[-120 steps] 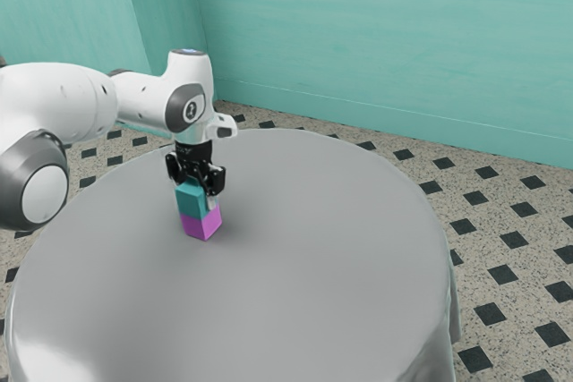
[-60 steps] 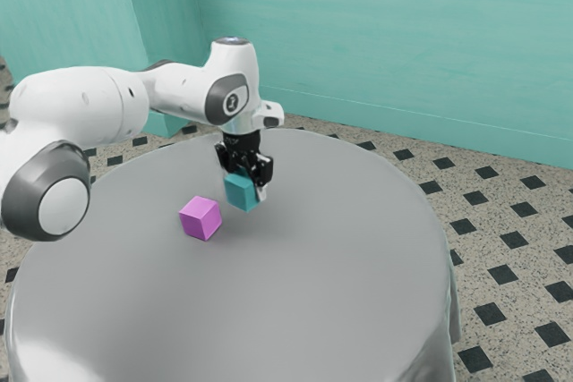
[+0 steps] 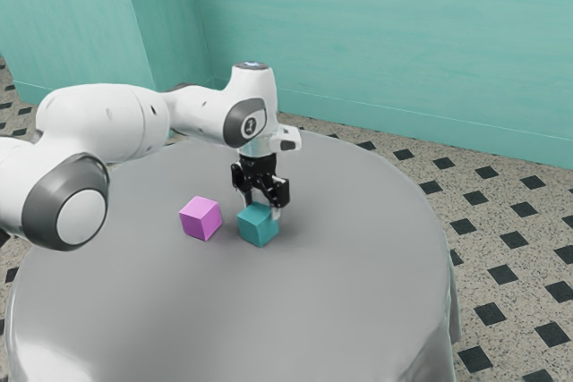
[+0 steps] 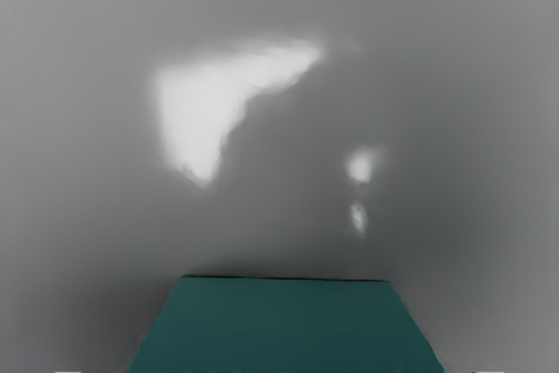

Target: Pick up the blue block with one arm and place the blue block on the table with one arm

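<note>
Exterior: bright | shadows: soft | tabletop [image 3: 349, 310]: white glare (wrist view too)

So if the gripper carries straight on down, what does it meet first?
Most likely the blue block, sitting on the table right beneath the gripper. How much room is left above the block, I can't judge from these views.

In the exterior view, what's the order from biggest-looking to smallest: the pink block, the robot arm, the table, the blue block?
1. Table
2. Robot arm
3. Blue block and pink block: they look about the same, so I can't rank one over the other.
</note>
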Tool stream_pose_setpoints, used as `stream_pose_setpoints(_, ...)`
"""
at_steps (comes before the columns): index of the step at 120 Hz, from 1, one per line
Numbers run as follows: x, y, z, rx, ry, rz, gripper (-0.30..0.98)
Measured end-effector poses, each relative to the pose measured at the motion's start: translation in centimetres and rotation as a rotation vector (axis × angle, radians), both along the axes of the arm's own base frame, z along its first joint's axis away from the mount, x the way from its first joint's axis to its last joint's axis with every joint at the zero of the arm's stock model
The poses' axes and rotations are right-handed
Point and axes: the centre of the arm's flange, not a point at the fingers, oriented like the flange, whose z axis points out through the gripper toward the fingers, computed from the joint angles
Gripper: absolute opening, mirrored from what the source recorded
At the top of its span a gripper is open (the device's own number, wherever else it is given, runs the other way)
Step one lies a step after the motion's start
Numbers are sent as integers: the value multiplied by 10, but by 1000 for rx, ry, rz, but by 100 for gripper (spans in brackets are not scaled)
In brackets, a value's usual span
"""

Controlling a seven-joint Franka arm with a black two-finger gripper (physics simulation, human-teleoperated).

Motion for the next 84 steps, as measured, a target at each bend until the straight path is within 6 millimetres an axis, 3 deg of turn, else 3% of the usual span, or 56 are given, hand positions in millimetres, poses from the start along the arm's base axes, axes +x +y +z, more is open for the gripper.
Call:
stream_pose_setpoints(5, 2, -1, 8, 0, -10, -2, 60)
stream_pose_setpoints(14, 2, -8, 45, 3, -44, -16, 63)
stream_pose_setpoints(26, -9, -27, 119, 6, -106, -48, 65)
stream_pose_setpoints(49, -46, -36, 228, 50, -135, -70, 67)
stream_pose_setpoints(68, -72, -41, 276, 114, -81, -75, 68)
stream_pose_setpoints(84, -84, -29, 275, 154, 0, -46, 68)
